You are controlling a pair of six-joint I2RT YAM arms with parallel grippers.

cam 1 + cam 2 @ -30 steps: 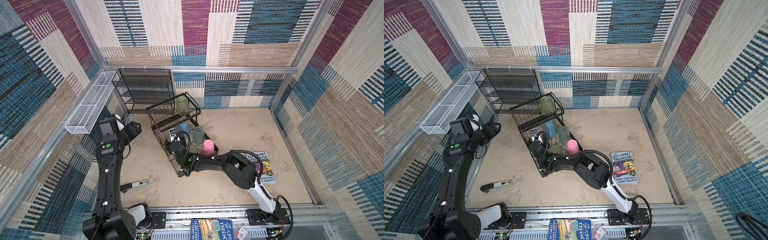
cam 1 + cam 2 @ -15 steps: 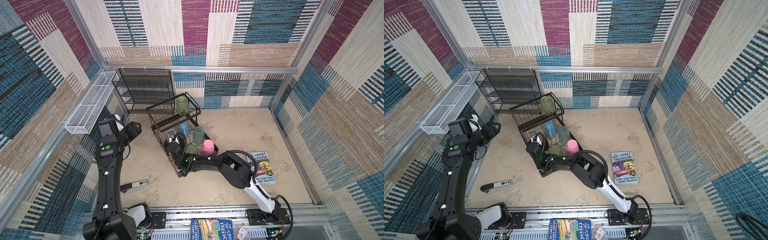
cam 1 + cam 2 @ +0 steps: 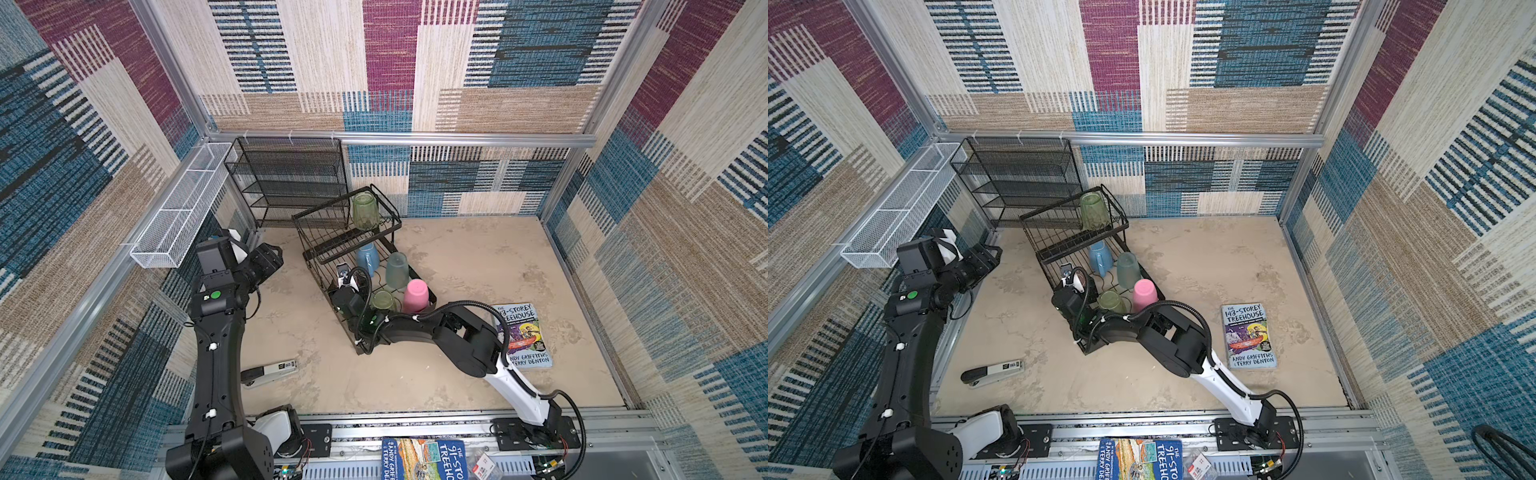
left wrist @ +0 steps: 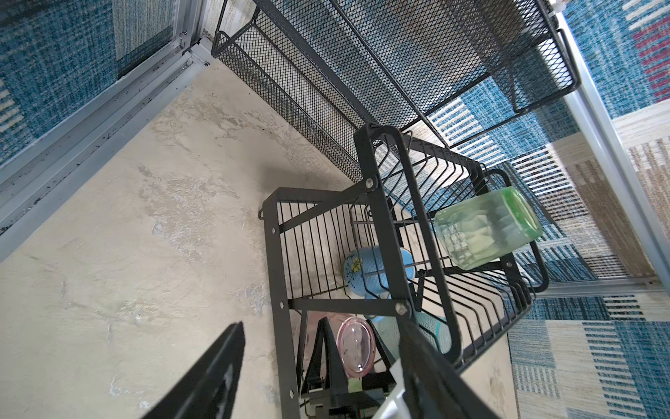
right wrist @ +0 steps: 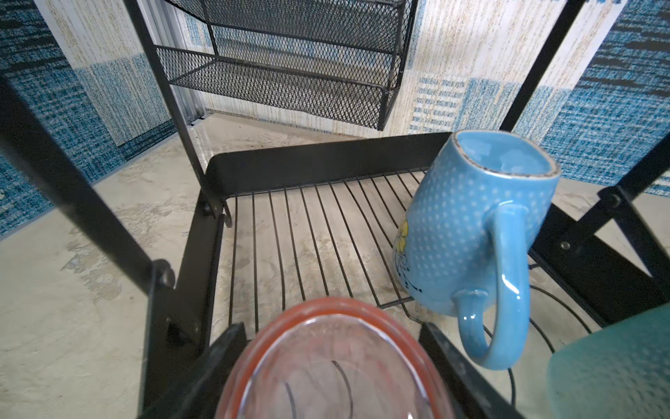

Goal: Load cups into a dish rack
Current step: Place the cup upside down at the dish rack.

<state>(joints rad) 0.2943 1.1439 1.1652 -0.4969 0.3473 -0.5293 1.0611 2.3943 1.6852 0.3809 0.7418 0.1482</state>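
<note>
Right claw (image 5: 331, 328) around cup (image 5: 333, 373), book (image 3: 1250, 334) (143-Storey Treehouse)

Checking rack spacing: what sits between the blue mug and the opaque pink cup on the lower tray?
The frosted grey-teal cup stands between the blue mug and the opaque pink cup, as both top views show.

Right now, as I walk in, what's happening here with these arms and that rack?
The right gripper is reaching into the dish rack's lower tray with a translucent pink cup between its fingers, beside the upside-down blue mug. A grey-teal cup, an opaque pink cup and a green cup already sit in that tray, and a second green cup stands on the upper tier. The left gripper hovers open and empty beside the rack.
</note>
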